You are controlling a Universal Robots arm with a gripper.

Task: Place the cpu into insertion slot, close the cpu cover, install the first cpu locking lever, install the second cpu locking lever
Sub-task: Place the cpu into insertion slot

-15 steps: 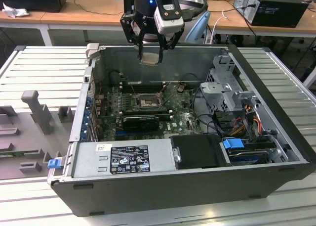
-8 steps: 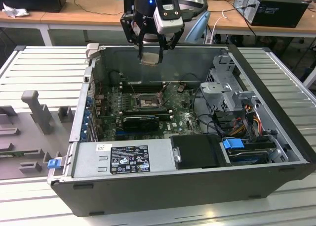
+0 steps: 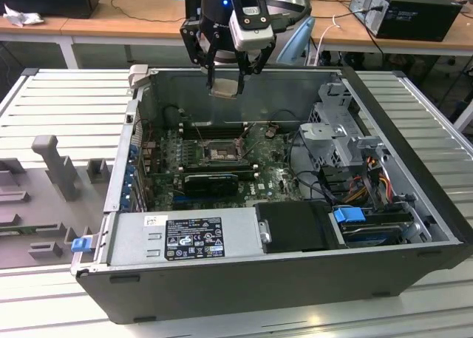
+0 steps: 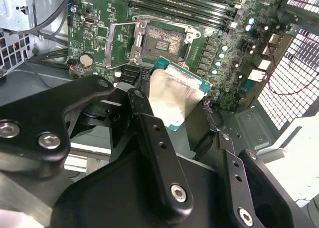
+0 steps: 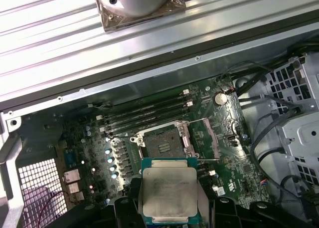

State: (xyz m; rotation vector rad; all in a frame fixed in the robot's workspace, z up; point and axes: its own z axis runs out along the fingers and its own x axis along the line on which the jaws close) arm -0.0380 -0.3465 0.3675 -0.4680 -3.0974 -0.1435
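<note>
Holding the cpu [image 5: 169, 193] by two opposite edges, my gripper [image 3: 225, 80] is closed just enough to pinch it. The chip lies flat between the jaws with its metal top showing in both wrist views. I judge that grip keeps the chip level and leaves its underside free.

The insertion slot [image 5: 164, 138] lies below the jaws and a little ahead of them, well apart from the chip and bare. The cpu cover [image 5: 185, 135] stands swung up just beside the slot, which is why the socket is open to the jaws from above.

I count one chip, one socket and one cover on the green board [image 3: 273, 179] inside the computer case [image 3: 259, 293]. The locking levers I cannot count with confidence.
</note>
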